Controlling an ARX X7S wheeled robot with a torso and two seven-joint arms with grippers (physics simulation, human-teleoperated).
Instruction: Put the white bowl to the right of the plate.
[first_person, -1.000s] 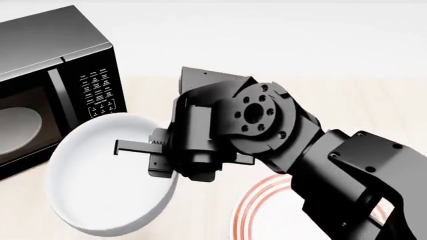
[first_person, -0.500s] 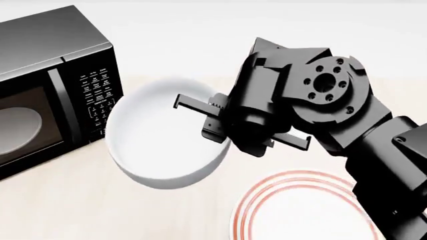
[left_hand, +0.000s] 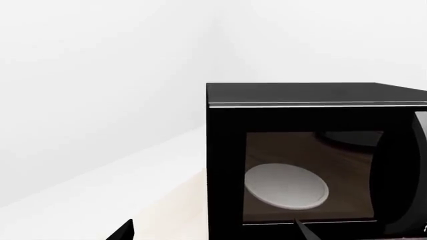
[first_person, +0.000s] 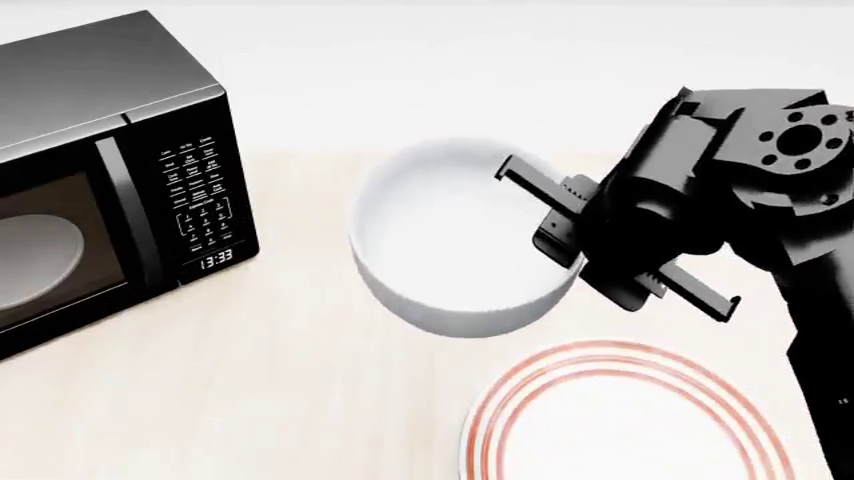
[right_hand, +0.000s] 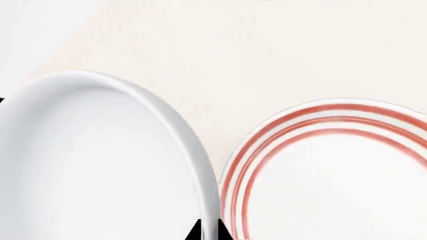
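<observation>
head view first: the right gripper (first_person: 567, 240) has the white bowl (first_person: 454, 245) by its right-hand rim, one finger inside the wall and one outside, clamped on it. the bowl looks lifted off the light wooden table (first_person: 267, 400) and tipped a little, hanging behind the plate (first_person: 621, 420) and somewhat to its left, with the microwave (first_person: 107, 170) well off to the left. so the bowl is not yet on the side it needs to be.

in the right wrist view the bowl's thick rim (right_hand: 187, 150) sits just beside the plate's red rings (right_hand: 280, 145), and the dark finger tips (right_hand: 197, 231) pinch the rim at the frame's lower edge.

to do this well, i'd say carry the bowl high enough that its base clears the plate as it crosses, hold it level so the one-sided pinch doesn't let it swing, and go fully past the plate's right edge before lowering. set it flat, apart from the plate, then let go.

the left arm shows only in its own wrist view, looking at the microwave's window and the pale dish (left_hand: 287, 186) inside; i cannot tell how that hand stands.
</observation>
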